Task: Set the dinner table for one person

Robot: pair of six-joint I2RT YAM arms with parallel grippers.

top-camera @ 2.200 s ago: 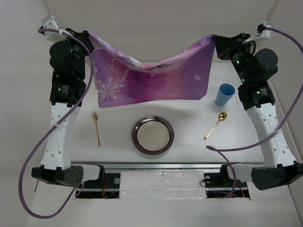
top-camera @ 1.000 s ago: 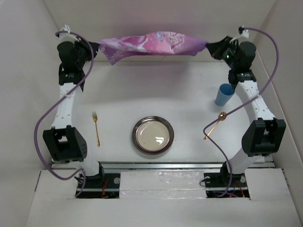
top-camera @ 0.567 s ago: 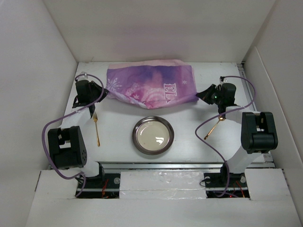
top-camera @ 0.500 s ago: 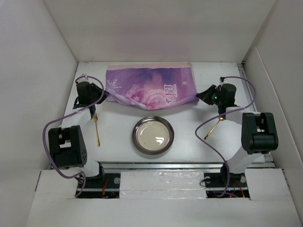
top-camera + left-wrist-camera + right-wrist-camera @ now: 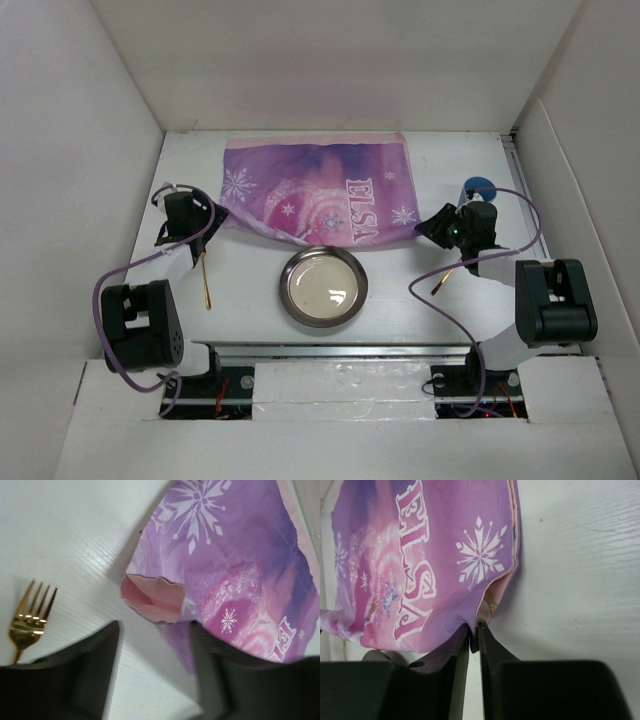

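You are spreading the mat (image 5: pixel 320 195) at 12 o'clock on the dinner table (image 5: pixel 250 270). Your right gripper (image 5: pixel 475 630) pinches the mat's corner, while your left gripper (image 5: pixel 155 630) gapes wide with its corner loose. The next move likely calls for the right to let go.

Overhead plus wrist close-ups of mat (image 5: pixel 320 195)

The only writing that can be read is the word "ELSA", in white outlined capitals, printed on the purple snowflake-patterned cloth mat (image 5: pixel 310 190) lying on the dinner table (image 5: pixel 250 275). From above it reads top to bottom near the mat's near right corner. The right wrist view shows the same four letters turned on their side. In the left wrist view, a white outlined shape at the cloth's lower right is probably part of the "E", but it is cut off.
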